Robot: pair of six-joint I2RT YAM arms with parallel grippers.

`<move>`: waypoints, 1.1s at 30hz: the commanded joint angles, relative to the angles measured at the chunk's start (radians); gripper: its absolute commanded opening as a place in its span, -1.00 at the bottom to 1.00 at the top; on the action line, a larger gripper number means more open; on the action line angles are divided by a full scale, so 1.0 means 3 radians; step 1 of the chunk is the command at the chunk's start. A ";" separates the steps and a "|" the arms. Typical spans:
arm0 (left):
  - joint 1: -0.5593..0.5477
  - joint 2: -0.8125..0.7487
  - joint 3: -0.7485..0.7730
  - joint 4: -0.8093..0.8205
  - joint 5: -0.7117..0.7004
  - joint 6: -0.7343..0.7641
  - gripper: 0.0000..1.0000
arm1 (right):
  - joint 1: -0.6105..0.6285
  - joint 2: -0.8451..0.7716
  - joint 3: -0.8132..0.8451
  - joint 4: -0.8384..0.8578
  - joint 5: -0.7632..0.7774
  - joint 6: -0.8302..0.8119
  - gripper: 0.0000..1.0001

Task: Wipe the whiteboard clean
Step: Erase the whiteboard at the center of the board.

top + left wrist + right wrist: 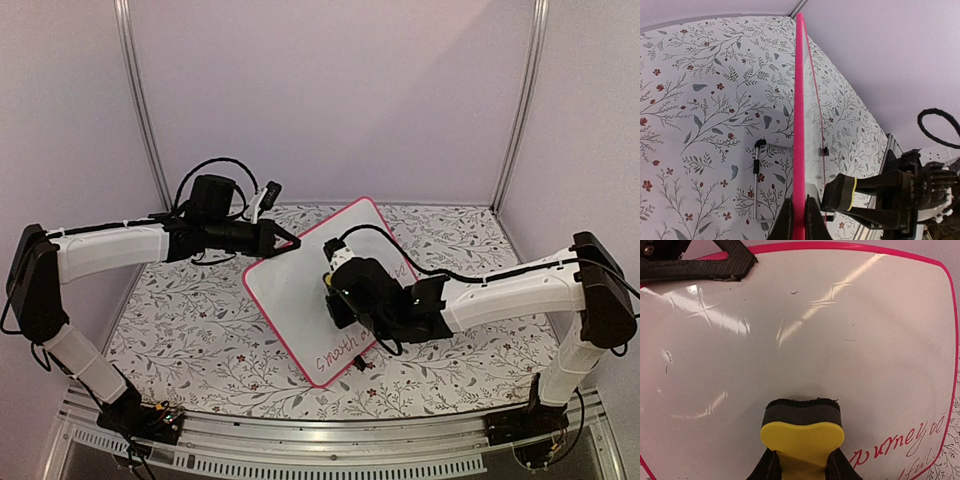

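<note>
The whiteboard [295,295], white with a pink frame, stands tilted up off the table. My left gripper [290,243] is shut on its upper left edge; in the left wrist view both fingers pinch the pink rim [799,100] at the left gripper [799,205]. My right gripper [802,462] is shut on a yellow eraser [801,427], whose black felt side presses on the board's face [815,325]. The eraser [841,192] also shows from the side. Red writing [900,445] runs along the board's lower right part [345,350].
A floral cloth [190,320] covers the table. Behind the board a bent wire stand [756,185] lies on the cloth. A black clip foot [824,151] shows at the board's lower right edge. Walls and metal posts [140,100] close the back.
</note>
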State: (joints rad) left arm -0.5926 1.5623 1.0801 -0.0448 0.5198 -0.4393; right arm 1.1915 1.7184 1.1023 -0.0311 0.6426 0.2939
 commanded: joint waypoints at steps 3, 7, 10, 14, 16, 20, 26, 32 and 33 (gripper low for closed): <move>-0.0029 0.0144 -0.0072 -0.0246 -0.0194 0.0258 -1.00 | -0.0010 0.0156 0.0000 0.0076 -0.0014 0.0013 -0.48; -0.0032 0.0153 -0.0068 -0.0247 -0.0185 0.0253 -1.00 | -0.0010 0.0112 -0.0197 0.0044 -0.0135 0.0210 -0.48; -0.0029 0.0150 -0.0072 -0.0245 -0.0185 0.0251 -1.00 | 0.0000 0.0046 -0.0363 -0.0024 -0.0217 0.0352 -0.49; -0.0031 0.0159 -0.0074 -0.0242 -0.0190 0.0250 -1.00 | 0.0049 -0.0085 -0.0604 -0.0001 -0.0224 0.0442 -0.49; -0.0032 0.0170 -0.0072 -0.0236 -0.0183 0.0248 -1.00 | 0.0066 -0.0136 -0.0680 0.0051 -0.0233 0.0447 -0.49; -0.0033 0.0181 -0.0067 -0.0246 -0.0195 0.0256 -1.00 | 0.0068 -0.0174 -0.0655 0.0201 -0.0200 0.0378 -0.49; -0.0031 0.0147 -0.0068 -0.0256 -0.0226 0.0265 -1.00 | 0.0043 -0.0003 -0.0167 0.0232 -0.0038 0.0069 -0.48; -0.0034 0.0086 -0.0078 -0.0261 -0.0246 0.0273 -1.00 | -0.0029 0.0054 0.0098 0.0339 -0.0061 -0.0166 -0.48; -0.0030 0.0075 -0.0081 -0.0255 -0.0243 0.0268 -1.00 | -0.0029 0.0069 0.0109 0.0336 -0.0061 -0.0190 -0.48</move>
State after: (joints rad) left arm -0.5915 1.5623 1.0805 -0.0463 0.5175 -0.4419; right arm 1.1969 1.7164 1.1004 0.0380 0.6151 0.2920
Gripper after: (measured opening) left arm 0.035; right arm 0.263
